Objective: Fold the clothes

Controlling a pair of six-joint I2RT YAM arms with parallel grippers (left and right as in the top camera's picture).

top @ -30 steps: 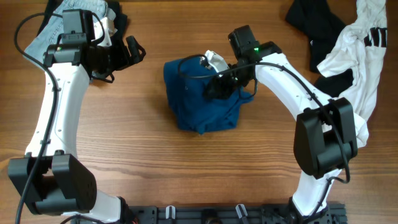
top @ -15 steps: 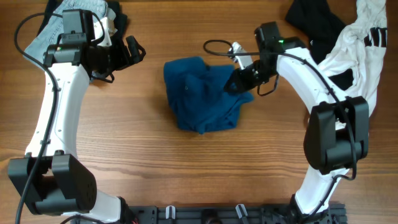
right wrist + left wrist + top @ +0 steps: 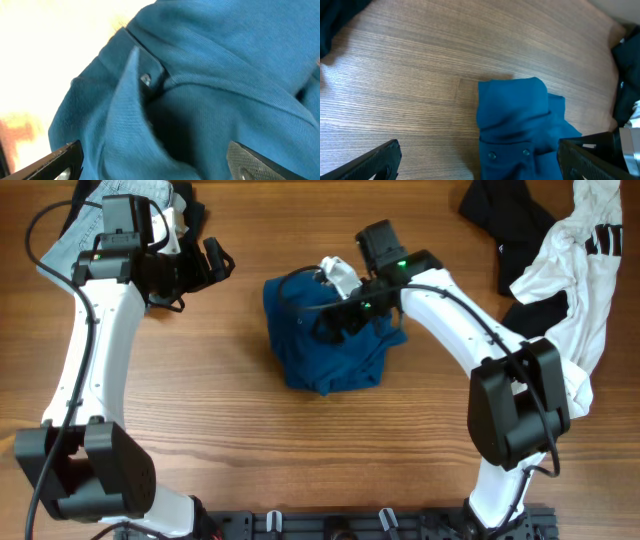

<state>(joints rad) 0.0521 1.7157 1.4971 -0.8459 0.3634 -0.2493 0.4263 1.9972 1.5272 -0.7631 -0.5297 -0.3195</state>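
Note:
A dark blue buttoned garment (image 3: 325, 345) lies bunched in a rough square at the table's middle. My right gripper (image 3: 336, 323) hovers low over its upper part, open, and both fingers straddle the blue fabric (image 3: 200, 75) without pinching it. A button (image 3: 145, 79) and a deep fold show just under it. My left gripper (image 3: 200, 273) stands open to the left of the garment, apart from it. In the left wrist view the blue garment (image 3: 520, 120) lies ahead on the wood, with its near edge between the wide-spread fingers (image 3: 370, 162).
A pile with a light blue denim piece (image 3: 70, 235) lies at the back left, behind the left arm. A black garment (image 3: 505, 215) and a white one with black print (image 3: 575, 270) lie at the back right. The wooden table (image 3: 200, 400) is bare in front.
The right gripper swung out to the right, pulling the fabric it held, then came back left over the garment and opened, letting go of it. The left arm stayed still.

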